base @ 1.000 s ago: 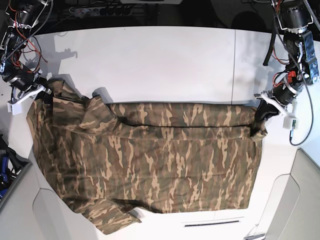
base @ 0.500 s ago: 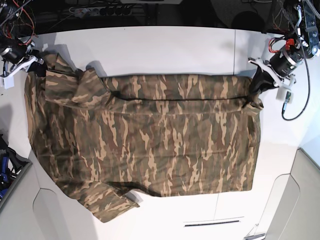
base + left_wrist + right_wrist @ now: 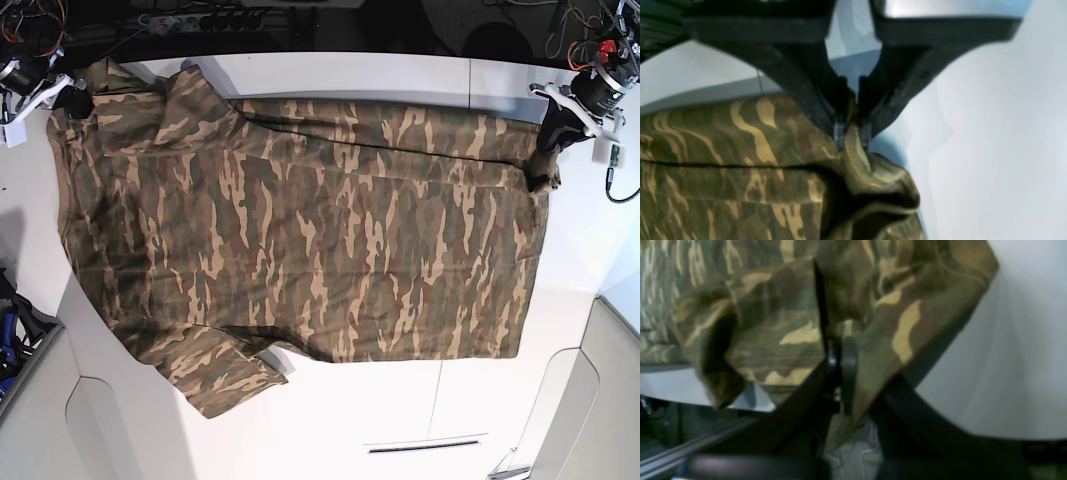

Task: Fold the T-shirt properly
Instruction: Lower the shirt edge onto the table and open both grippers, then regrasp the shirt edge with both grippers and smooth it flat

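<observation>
The camouflage T-shirt lies spread across the white table, stretched between both arms. My left gripper at the far right is shut on the shirt's hem corner; the left wrist view shows the fingertips pinching a bunched fold of fabric. My right gripper at the far left is shut on the shirt's shoulder edge; the right wrist view shows it clamped on hanging cloth. One sleeve lies at the front left.
A power strip and cables lie beyond the table's back edge. A dark bin with blue items stands at the left edge. A table seam runs down on the right.
Both grippers have pulled the shirt's upper edge toward the back of the table. The fold along the top is still there and the shirt lies flatter and wider.
</observation>
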Action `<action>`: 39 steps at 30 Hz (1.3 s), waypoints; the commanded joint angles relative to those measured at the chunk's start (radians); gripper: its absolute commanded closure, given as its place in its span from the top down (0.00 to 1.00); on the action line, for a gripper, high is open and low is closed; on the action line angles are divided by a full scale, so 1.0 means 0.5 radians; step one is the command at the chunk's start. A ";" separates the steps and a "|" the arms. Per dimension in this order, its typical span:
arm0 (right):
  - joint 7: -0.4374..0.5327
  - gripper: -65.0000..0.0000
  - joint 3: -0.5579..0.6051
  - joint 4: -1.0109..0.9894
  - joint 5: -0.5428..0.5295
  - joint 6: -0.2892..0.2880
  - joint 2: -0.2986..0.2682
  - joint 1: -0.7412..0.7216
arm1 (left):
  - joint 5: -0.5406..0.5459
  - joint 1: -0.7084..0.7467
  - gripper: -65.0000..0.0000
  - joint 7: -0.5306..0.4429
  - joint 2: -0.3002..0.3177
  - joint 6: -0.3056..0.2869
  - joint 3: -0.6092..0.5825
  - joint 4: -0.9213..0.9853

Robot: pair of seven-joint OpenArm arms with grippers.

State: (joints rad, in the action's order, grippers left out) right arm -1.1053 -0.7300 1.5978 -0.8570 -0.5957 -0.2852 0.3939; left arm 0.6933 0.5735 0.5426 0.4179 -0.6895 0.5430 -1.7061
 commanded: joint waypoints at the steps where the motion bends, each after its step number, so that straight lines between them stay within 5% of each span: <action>1: 0.011 0.00 -0.045 0.034 -0.064 -0.007 -0.040 0.006 | 0.028 0.021 0.00 -0.040 0.033 -0.017 0.021 -0.033; 13: -0.057 0.00 -0.152 0.034 -0.125 -0.006 -0.039 0.005 | 0.239 0.027 0.00 0.031 0.011 -0.017 0.020 -0.032; 15: -0.057 0.17 -0.152 0.034 -0.116 -0.006 -0.039 0.005 | 0.237 0.021 0.00 0.031 0.011 -0.017 0.020 -0.032; 17: -0.057 0.36 -0.152 0.034 -0.092 -0.005 -0.039 0.005 | 0.237 0.022 0.17 0.031 0.011 -0.017 0.020 -0.032; 19: -0.058 0.44 -0.152 0.034 -0.079 -0.005 -0.040 0.005 | 0.237 0.022 0.32 0.033 0.011 -0.017 0.021 -0.032; 21: -0.085 0.43 -0.168 0.034 -0.082 -0.005 -0.040 0.005 | 0.237 0.022 0.40 0.059 0.011 -0.017 0.022 -0.032; 33: -0.179 0.43 -0.655 0.076 -0.225 -0.006 -0.040 0.006 | 0.549 0.022 0.40 0.237 0.011 -0.017 0.237 -0.033; 39: -0.209 0.43 -0.680 0.255 -0.315 -0.007 -0.031 0.007 | 0.687 0.022 0.40 0.378 0.011 -0.017 0.265 -0.033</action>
State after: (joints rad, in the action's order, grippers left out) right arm -1.2205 -1.0615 1.7092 -0.9913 -0.5953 -0.2844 0.3935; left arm 1.0145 0.5819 0.7479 0.4072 -0.6888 0.6651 -1.7065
